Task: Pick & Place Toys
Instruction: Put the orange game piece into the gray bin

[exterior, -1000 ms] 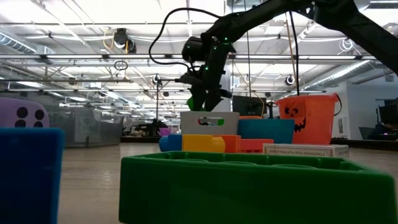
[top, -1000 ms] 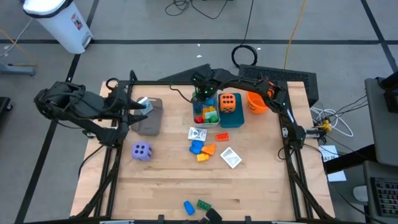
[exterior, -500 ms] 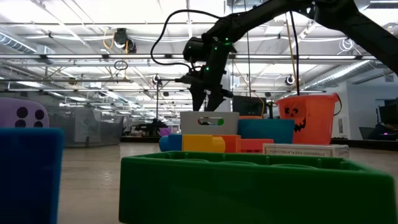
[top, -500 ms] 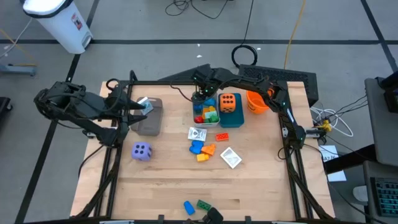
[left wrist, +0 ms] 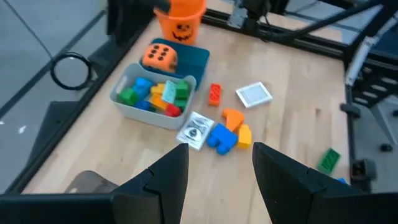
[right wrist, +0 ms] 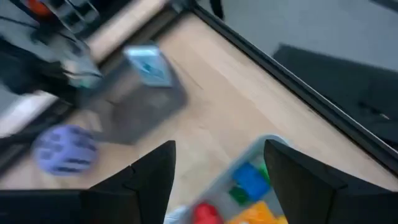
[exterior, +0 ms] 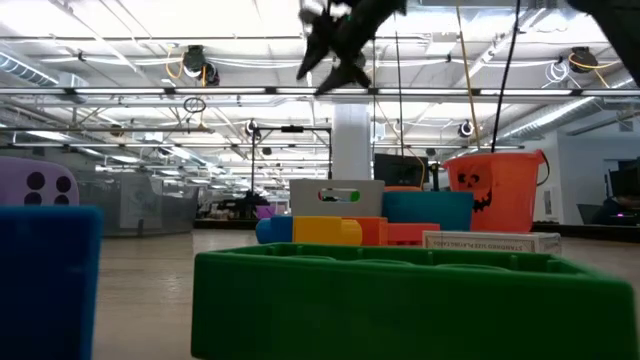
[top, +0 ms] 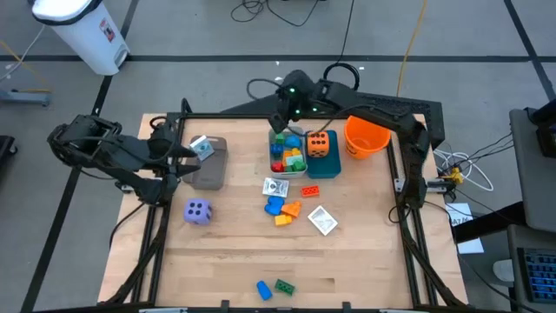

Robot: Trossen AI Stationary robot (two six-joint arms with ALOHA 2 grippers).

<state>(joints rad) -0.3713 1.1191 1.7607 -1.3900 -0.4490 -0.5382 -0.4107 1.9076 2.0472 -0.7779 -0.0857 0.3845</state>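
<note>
My right gripper point(top: 280, 122) hangs open, high above the pale grey bin point(top: 276, 170) that holds several coloured bricks point(left wrist: 155, 96); nothing is between its fingers point(right wrist: 219, 149). Beside that bin, a teal bin point(top: 328, 165) holds an orange die point(top: 320, 144). My left gripper point(left wrist: 217, 152) stands open over the dark grey bin point(top: 208, 167) at the left. A pale blue-and-white packet point(top: 201, 146) shows at that bin's far corner by its fingertips; whether they touch, I cannot tell. A purple die point(top: 198, 211), two white packets point(top: 275, 187) point(top: 322, 220) and blue, orange and red bricks point(top: 282, 209) lie on the table.
An orange bucket point(top: 365, 139) stands right of the teal bin. A blue brick point(top: 263, 289) and a green brick point(top: 284, 286) lie near the table's near edge. Black frame rails point(top: 161, 226) run along the table's left and right sides.
My right gripper held a green brick just above the pale grey bin, opened and let it go there. It has then risen steeply, well clear of the bin, tipping less steeply downward.
</note>
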